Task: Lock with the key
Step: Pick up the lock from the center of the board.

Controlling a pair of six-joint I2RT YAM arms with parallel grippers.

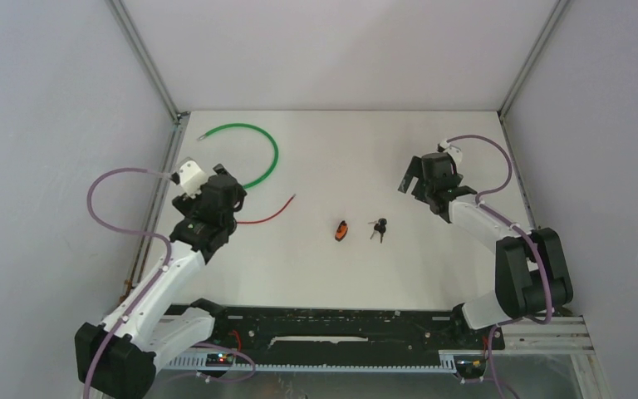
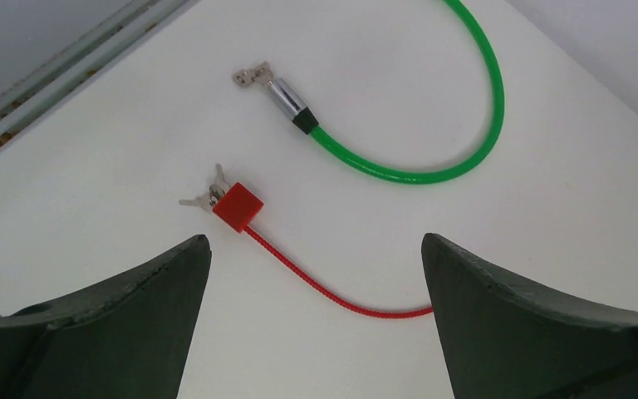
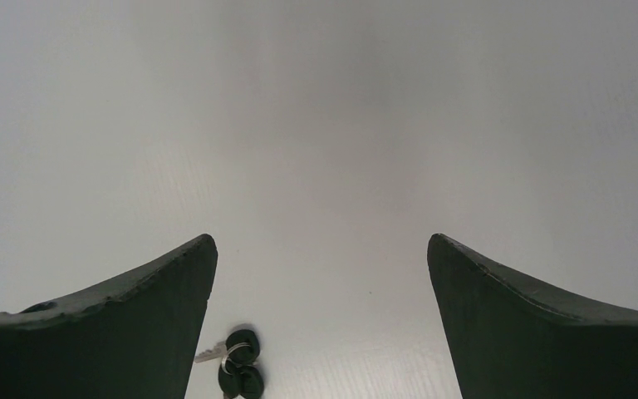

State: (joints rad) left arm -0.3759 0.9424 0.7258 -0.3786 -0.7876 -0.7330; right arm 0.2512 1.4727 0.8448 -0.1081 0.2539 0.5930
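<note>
My left gripper (image 2: 314,237) hangs released, red lock (image 2: 238,205) at ten o'clock; my right gripper (image 3: 322,237), also released, has keys (image 3: 239,366) at seven.

**Overhead view:** bright, even, diffuse light. The white table (image 1: 341,274) is close to washed out, with no glare spots. Shadows are faint and soft-edged. The small keys (image 1: 378,228) show only as dark specks, their detail lost.

**Left wrist view:** well lit. The red lock (image 2: 237,206) and green cable (image 2: 465,158) are in crisp focus, with a thin sheen along the cable. The left fingers (image 2: 108,332) are underexposed and their edges slightly soft.

**Right wrist view:** dimmer, with a grey cast. The surface is brightest at lower centre and darkens toward the top, with hardly any texture. The keys at the bottom edge are somewhat soft. The right fingers (image 3: 116,332) are nearly black.
</note>
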